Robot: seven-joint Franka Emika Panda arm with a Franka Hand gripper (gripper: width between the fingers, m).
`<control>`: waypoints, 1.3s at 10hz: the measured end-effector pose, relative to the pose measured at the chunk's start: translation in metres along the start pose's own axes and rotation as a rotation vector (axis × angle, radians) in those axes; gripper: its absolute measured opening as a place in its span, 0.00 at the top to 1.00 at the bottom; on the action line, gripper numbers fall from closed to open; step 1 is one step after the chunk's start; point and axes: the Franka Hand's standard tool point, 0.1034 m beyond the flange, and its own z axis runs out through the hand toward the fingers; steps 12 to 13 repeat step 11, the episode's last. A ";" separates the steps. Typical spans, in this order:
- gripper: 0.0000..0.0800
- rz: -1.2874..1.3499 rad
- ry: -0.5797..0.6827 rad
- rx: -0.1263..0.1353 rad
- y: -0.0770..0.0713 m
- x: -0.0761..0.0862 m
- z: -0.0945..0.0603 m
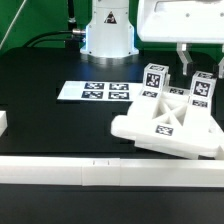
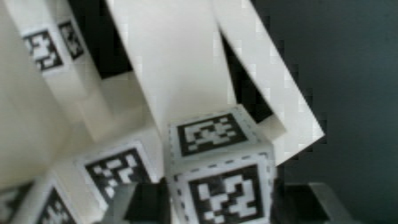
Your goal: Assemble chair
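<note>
Two-finger gripper down at the exterior view's right, jaws clamped on a tagged white post of the chunky white plastic chair assembly, which sits tilted on the black table, touching the long white front rail. Flat white marker board lies right by the chair.

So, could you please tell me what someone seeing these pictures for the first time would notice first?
Most striking is the partly built white chair, lying tilted on the black table at the exterior view's right, its posts and blocks covered in black-and-white tags. The gripper reaches down onto a tagged post at the chair's far side, fingers closed on it. Further back, towards the exterior view's left, the marker board lies flat, below the arm's white base.
</note>
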 end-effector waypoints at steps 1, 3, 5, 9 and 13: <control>0.67 0.110 -0.007 0.009 -0.001 -0.001 0.000; 0.67 0.165 -0.012 0.017 -0.002 -0.001 0.000; 0.56 0.157 -0.012 0.017 -0.002 -0.001 0.000; 0.19 0.158 -0.012 0.024 -0.003 0.000 -0.002; 0.19 0.158 -0.013 0.023 -0.002 0.000 -0.002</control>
